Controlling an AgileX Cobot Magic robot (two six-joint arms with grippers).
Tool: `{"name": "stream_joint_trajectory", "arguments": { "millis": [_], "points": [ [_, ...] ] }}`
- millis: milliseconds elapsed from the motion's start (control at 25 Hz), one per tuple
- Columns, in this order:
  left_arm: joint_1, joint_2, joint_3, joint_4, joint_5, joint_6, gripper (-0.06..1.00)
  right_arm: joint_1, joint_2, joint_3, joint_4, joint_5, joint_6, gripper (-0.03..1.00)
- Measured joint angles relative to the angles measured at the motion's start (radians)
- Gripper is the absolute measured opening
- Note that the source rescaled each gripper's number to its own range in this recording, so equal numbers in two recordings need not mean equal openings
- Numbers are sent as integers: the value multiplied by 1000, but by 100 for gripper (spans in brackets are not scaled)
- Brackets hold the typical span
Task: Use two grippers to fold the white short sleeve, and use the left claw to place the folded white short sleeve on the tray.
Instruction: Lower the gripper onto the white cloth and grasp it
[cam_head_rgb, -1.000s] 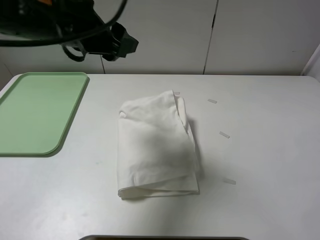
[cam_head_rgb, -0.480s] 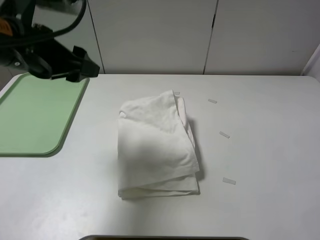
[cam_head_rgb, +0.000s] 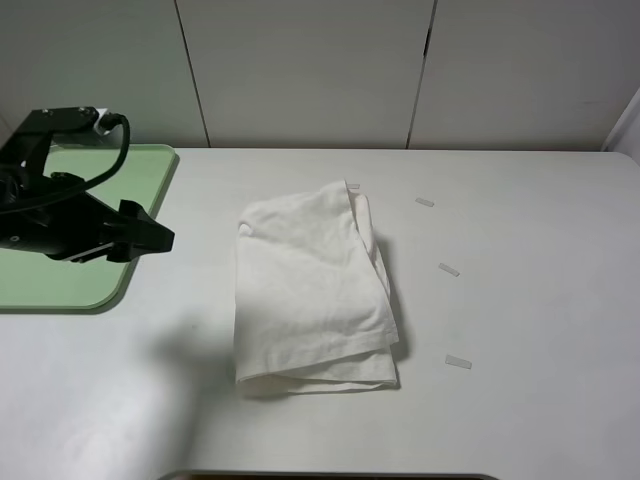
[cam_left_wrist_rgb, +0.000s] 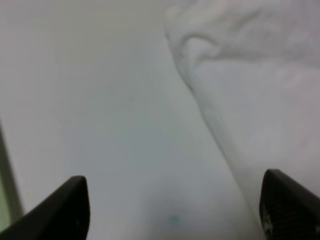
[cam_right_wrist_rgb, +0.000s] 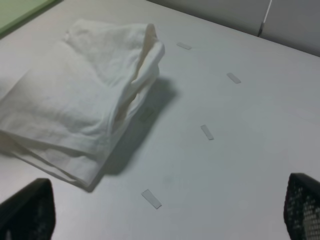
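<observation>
The white short sleeve (cam_head_rgb: 312, 290) lies folded into a wrinkled rectangle in the middle of the white table. It also shows in the left wrist view (cam_left_wrist_rgb: 260, 95) and the right wrist view (cam_right_wrist_rgb: 85, 100). The pale green tray (cam_head_rgb: 70, 285) lies at the far left. My left gripper (cam_head_rgb: 152, 240) hangs well above the tray's right edge, left of the shirt and apart from it. In its wrist view the left gripper (cam_left_wrist_rgb: 175, 212) is open and empty. My right gripper (cam_right_wrist_rgb: 165, 215) is open and empty, back from the shirt, and out of the exterior view.
Small pale tape strips lie on the table right of the shirt: one (cam_head_rgb: 425, 202) at the back, one (cam_head_rgb: 448, 270) in the middle, one (cam_head_rgb: 458, 362) near the front. A dark edge (cam_head_rgb: 330, 476) shows at the table's front. White panels stand behind.
My left arm has come down from the upper left to a spot well above the tray's right edge, pointing at the shirt. The shirt has not moved.
</observation>
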Motion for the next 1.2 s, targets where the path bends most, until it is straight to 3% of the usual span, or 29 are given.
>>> {"name": "stream_joint_trajectory", "arguments": {
  "millis": [80,200,240,440,480,760,1200],
  "points": [
    [25,49,8,-123,39,117,68,0,0,0,0,0,0,100],
    [42,158,9,-231,80,224,68,0,0,0,0,0,0,100],
    [42,158,9,-231,80,224,68,0,0,0,0,0,0,100],
    [42,372,-56,-438,158,424,68,0,0,0,0,0,0,100],
    [42,372,-56,-438,158,424,68,0,0,0,0,0,0,100],
    [42,584,-189,-636,288,574,68,0,0,0,0,0,0,100],
    [15,704,-231,-783,368,678,68,0,0,0,0,0,0,100]
  ]
}}
